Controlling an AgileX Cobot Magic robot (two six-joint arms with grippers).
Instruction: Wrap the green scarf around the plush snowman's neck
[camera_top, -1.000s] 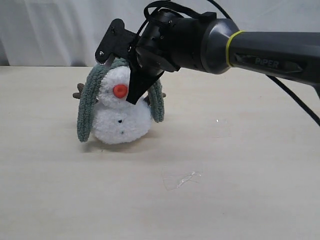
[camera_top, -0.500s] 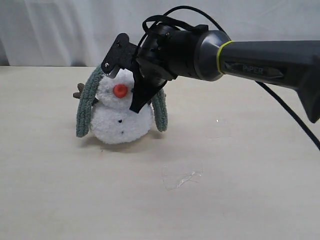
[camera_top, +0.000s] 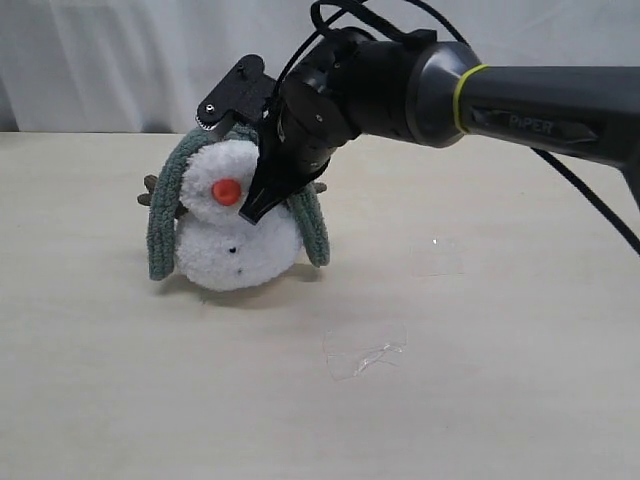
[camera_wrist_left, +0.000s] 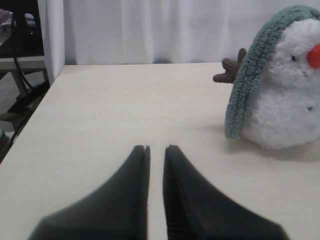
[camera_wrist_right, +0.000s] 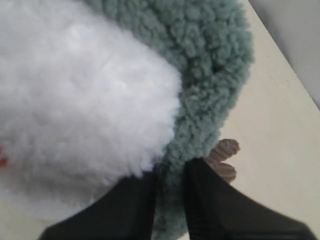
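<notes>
The plush snowman (camera_top: 235, 245) sits on the table, leaning a little, orange nose facing the camera. The green scarf (camera_top: 160, 225) lies over the top of its head, not at the neck; one end hangs down each side of the body. My right gripper (camera_top: 262, 195) reaches in from the right beside the head. In the right wrist view the right gripper (camera_wrist_right: 171, 172) is opening at the green scarf (camera_wrist_right: 210, 65), next to the white fluff (camera_wrist_right: 75, 100) and a brown arm (camera_wrist_right: 225, 157). My left gripper (camera_wrist_left: 156, 148) is slightly open and empty, low over the table, short of the snowman (camera_wrist_left: 285, 115).
A small scrap of clear plastic (camera_top: 365, 357) lies on the pale table (camera_top: 480, 400) in front of the snowman. White curtain hangs behind. In the left wrist view the table's side edge (camera_wrist_left: 47, 97) drops to dark equipment on the floor.
The right gripper has shifted left and down with the scarf. The snowman has slid and turned a little leftward, and the scarf's hanging ends have moved with it.
</notes>
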